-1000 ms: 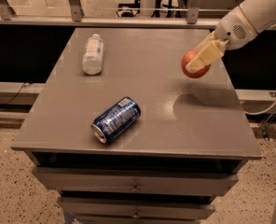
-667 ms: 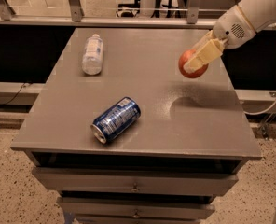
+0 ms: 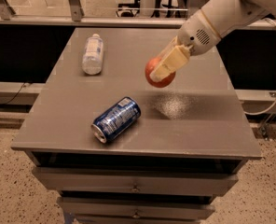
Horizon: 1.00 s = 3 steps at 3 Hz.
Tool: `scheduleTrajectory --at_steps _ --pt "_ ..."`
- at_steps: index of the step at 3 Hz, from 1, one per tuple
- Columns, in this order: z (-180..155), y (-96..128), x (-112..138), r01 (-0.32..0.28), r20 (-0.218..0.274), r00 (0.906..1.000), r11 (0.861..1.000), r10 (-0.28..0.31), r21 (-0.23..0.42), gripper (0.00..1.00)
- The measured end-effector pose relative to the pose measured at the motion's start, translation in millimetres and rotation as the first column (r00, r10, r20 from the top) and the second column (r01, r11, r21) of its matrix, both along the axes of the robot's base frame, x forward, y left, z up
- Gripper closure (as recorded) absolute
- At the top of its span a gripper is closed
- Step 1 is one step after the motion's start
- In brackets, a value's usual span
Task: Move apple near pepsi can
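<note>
The red apple hangs in the air over the middle of the grey table, held by my gripper, which is shut on it with cream-coloured fingers over its right side. The white arm reaches in from the upper right. The dark blue pepsi can lies on its side near the table's front left, below and left of the apple, apart from it.
A clear plastic bottle with a white cap lies on its side at the table's back left. Drawers sit under the tabletop. A cable hangs at the right. A railing runs behind the table.
My gripper has carried the apple to the left, from near the table's right side to over its middle, closer to the pepsi can. The can and the bottle have not moved.
</note>
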<state>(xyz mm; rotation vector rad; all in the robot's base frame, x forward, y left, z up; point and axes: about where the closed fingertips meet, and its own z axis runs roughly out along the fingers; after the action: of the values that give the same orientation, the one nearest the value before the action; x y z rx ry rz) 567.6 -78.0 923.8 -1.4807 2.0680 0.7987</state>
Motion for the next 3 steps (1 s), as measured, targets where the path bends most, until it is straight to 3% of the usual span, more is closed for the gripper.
scheduleTrajectory --at_steps 1,2,3 --pt "-14.1 38.3 -31.5 -0.066 -0.014 0.9978 0.998 0.065 -0.018 1.0" --pt "-32.2 40.1 -50.0 -0.096 -0.012 0.9954 0.994 0.095 -0.057 1.0" --pt "-38.1 39.5 -52.6 -0.103 -0.015 0.9947 0.993 0.102 -0.059 1.0"
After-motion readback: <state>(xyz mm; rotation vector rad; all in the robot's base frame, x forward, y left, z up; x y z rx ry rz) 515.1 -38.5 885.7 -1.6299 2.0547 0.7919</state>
